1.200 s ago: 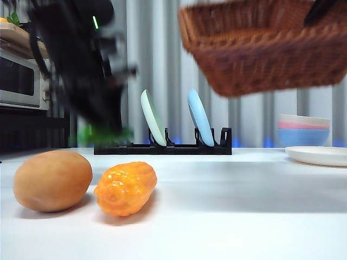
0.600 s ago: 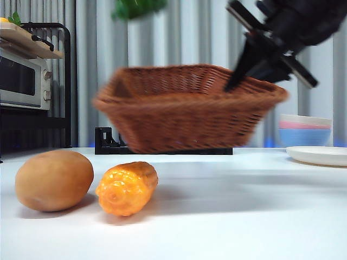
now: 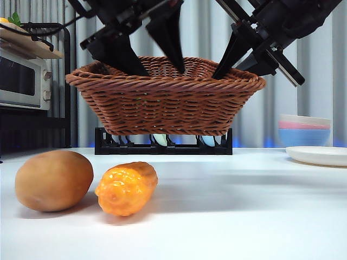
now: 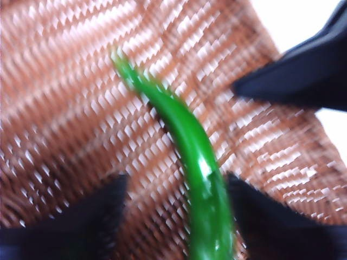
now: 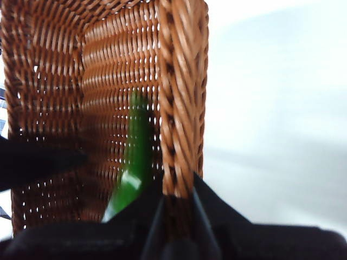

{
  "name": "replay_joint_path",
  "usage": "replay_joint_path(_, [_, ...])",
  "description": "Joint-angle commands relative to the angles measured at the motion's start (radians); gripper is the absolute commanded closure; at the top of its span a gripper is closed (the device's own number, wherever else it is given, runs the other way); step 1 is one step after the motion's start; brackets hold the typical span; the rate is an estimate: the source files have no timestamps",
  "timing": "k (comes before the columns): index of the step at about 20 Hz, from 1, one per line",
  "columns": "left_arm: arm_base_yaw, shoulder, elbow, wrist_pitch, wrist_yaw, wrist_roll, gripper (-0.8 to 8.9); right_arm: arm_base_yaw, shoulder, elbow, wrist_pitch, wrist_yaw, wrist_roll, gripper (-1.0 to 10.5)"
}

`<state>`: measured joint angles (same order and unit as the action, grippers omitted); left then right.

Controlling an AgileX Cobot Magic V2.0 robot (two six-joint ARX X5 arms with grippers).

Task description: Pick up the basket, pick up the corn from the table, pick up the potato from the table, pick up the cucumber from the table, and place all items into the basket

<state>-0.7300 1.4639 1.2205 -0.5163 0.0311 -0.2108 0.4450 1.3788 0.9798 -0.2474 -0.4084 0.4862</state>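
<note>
Cucumber (image 4: 190,162) inside basket (image 3: 165,105), no legible writing.

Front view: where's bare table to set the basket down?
Bare white table lies right of the corn, up to the plate. The left side is crowded: potato beside corn. The basket hangs clamped in the right hand.

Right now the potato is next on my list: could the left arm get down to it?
Probably yes: the left gripper is open above the basket, cucumber released, and the potato lies uncovered beside the corn.
</note>
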Motion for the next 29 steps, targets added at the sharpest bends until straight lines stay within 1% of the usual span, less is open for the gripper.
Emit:
replay_joint_path(1, [-0.005, -0.048, 0.037, -0.047, 0.003, 0.006, 2.24, -0.001, -0.005, 0.008, 0.018, -0.003, 0.013, 9.6])
replay_joint_path(6, [-0.025, -0.229, 0.171, -0.328, -0.001, 0.082, 2.24, -0.061, -0.005, 0.008, 0.018, -0.005, 0.010, 9.6])
replay_joint_path(11, [-0.035, -0.427, 0.172, -0.663, -0.006, 0.082, 2.24, -0.146, -0.005, 0.008, 0.015, -0.006, -0.021, 9.6])
replay_joint_path(13, [-0.040, -0.481, 0.130, -0.700, -0.006, 0.078, 2.24, -0.167, -0.005, 0.008, 0.014, -0.009, -0.034, 9.6])
replay_joint_path(15, [-0.044, -0.529, 0.023, -0.666, -0.008, 0.048, 2.24, -0.178, -0.005, 0.008, 0.014, -0.010, -0.043, 9.6])
replay_joint_path(17, [-0.043, -0.558, -0.121, -0.592, -0.041, 0.010, 2.24, -0.183, -0.005, 0.008, 0.014, -0.011, -0.045, 9.6])
replay_joint_path(19, [-0.039, -0.552, -0.275, -0.484, -0.125, -0.026, 2.24, -0.183, -0.005, 0.008, 0.014, -0.011, -0.054, 9.6])
replay_joint_path(20, [-0.032, -0.535, -0.333, -0.421, -0.142, -0.034, 2.24, -0.183, -0.005, 0.008, 0.014, -0.011, -0.057, 9.6])
replay_joint_path(21, [-0.022, -0.511, -0.378, -0.361, -0.136, -0.035, 2.24, -0.183, -0.005, 0.008, 0.014, -0.011, -0.058, 9.6])
replay_joint_path(23, [0.005, -0.439, -0.425, -0.269, -0.136, -0.032, 2.24, -0.183, -0.005, 0.008, 0.014, -0.011, -0.058, 9.6])
replay_joint_path(26, [0.063, -0.307, -0.433, -0.157, -0.133, -0.011, 2.24, -0.183, -0.005, 0.008, 0.014, -0.011, -0.058, 9.6])
replay_joint_path(27, [0.080, -0.266, -0.433, -0.117, -0.123, 0.003, 2.24, -0.183, -0.005, 0.008, 0.014, -0.011, -0.058, 9.6])
replay_joint_path(29, [0.105, -0.185, -0.433, -0.065, -0.068, 0.020, 2.25, -0.183, -0.006, 0.008, 0.014, -0.011, -0.058, 9.6])
